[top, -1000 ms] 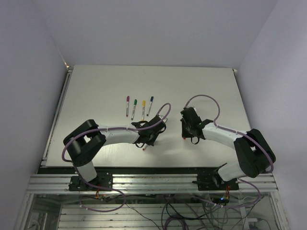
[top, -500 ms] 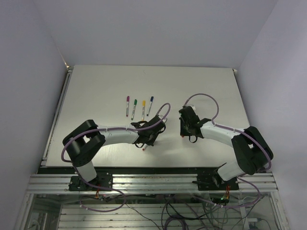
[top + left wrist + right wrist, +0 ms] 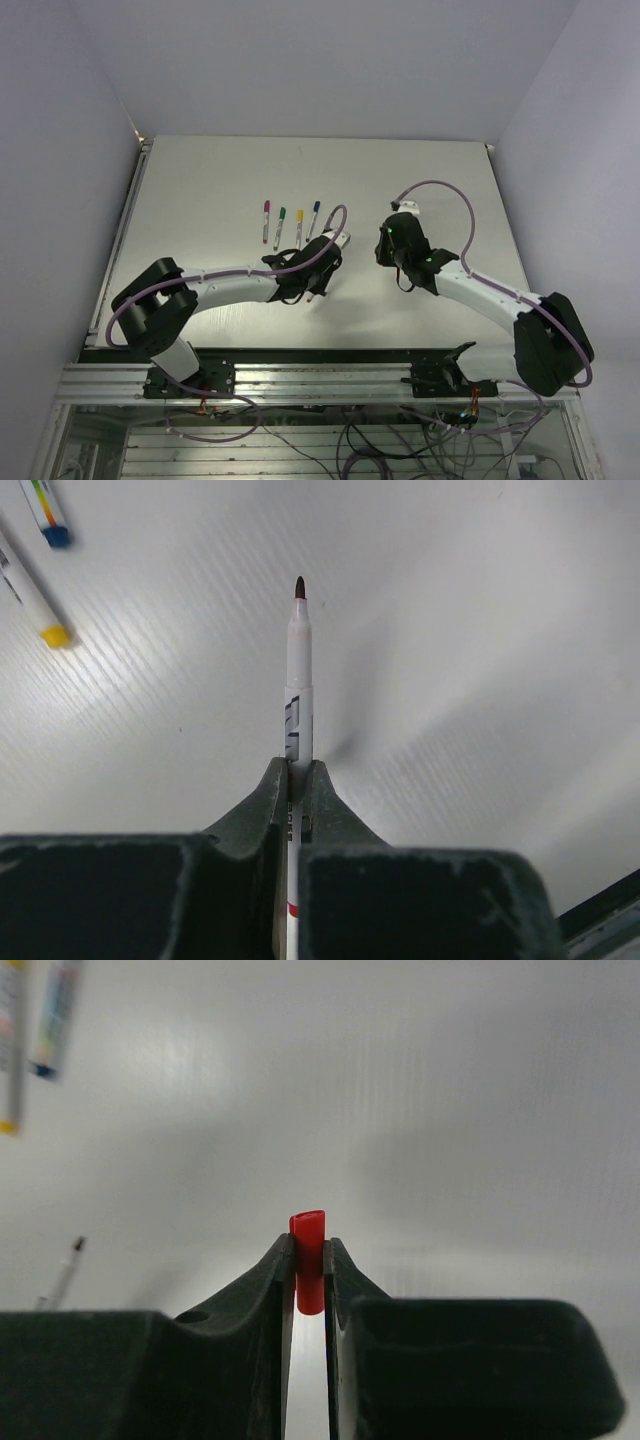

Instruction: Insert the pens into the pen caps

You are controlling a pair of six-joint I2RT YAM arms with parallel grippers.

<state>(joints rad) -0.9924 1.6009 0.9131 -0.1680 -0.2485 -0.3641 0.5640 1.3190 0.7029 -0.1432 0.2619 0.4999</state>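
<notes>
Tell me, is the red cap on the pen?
Not yet. The pen has a bare tip; the red cap sits in the right fingers.

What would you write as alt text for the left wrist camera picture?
The left arm's two dark fingers pinch an uncapped pen, holding it out over a white table with its dark tip pointing away from the camera. A yellow-ended pen and a blue-ended pen lie at the top left edge, partly cut off.

Bright, even, diffuse light. Left of my left claw (image 3: 298, 772) the table (image 3: 480, 630) carries a pale sheen, right of it a soft shadow. Up-left of my right claw (image 3: 308, 1250), the pens (image 3: 57, 1010) blur.
</notes>
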